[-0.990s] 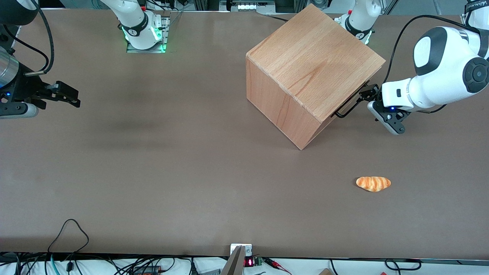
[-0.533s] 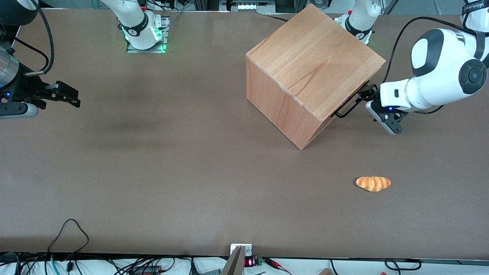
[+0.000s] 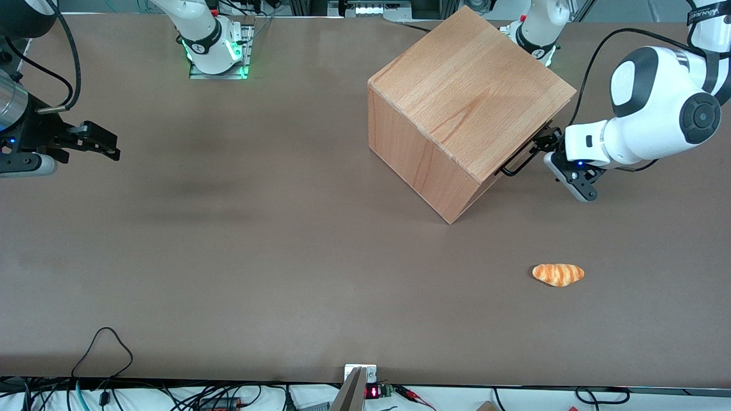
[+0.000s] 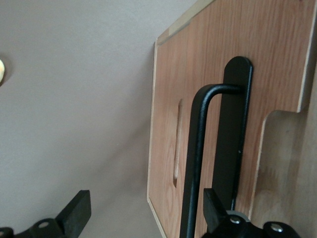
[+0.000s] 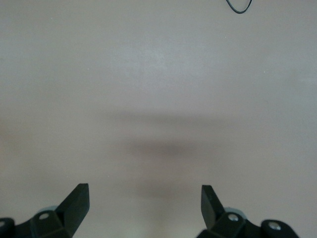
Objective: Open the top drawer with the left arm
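The top drawer's pale plank front shows in the left wrist view with its thin black U-shaped bar handle. In the front view the handle sticks out from the cabinet's face that is turned toward the working arm, and the drawer looks shut. The left arm is white and reaches to that face. Its black gripper is at the handle's farther end. The gripper is open, and the bar stands between its fingers, close to one fingertip. The fingers do not touch the bar.
The big beech cube cabinet stands on the brown table, turned at an angle. A small orange bread roll lies on the table nearer the front camera than the gripper. Cables lie at the table's near edge.
The left arm has shifted a little toward the cabinet, bringing the gripper closer round the handle. The cabinet, drawer and bread roll have not moved.
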`<state>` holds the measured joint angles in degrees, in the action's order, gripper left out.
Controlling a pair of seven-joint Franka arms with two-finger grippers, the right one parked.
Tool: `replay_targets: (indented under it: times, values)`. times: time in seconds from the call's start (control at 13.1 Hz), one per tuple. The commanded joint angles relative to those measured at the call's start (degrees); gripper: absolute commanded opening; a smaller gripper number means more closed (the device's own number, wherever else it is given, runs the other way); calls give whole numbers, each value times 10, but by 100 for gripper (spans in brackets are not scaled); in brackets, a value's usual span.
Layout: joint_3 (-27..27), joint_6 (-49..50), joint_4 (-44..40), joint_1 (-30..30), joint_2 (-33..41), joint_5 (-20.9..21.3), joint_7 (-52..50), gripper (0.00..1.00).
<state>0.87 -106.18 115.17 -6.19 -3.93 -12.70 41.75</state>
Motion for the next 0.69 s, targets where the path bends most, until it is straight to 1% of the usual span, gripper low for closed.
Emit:
replay_targets:
  times: [0.0, 0.15, 0.38, 0.53, 0.61]
  values:
    - [-5, -16, 13, 1, 6, -20, 14, 100]
    - [-5, -19, 15, 1, 5, -20, 15, 100]
    - [-5, -51, 30, 1, 0, -20, 19, 100]
    - [-5, -81, 45, 5, -5, -20, 54, 100]
    - [-5, -82, 46, 5, -5, -20, 54, 100]
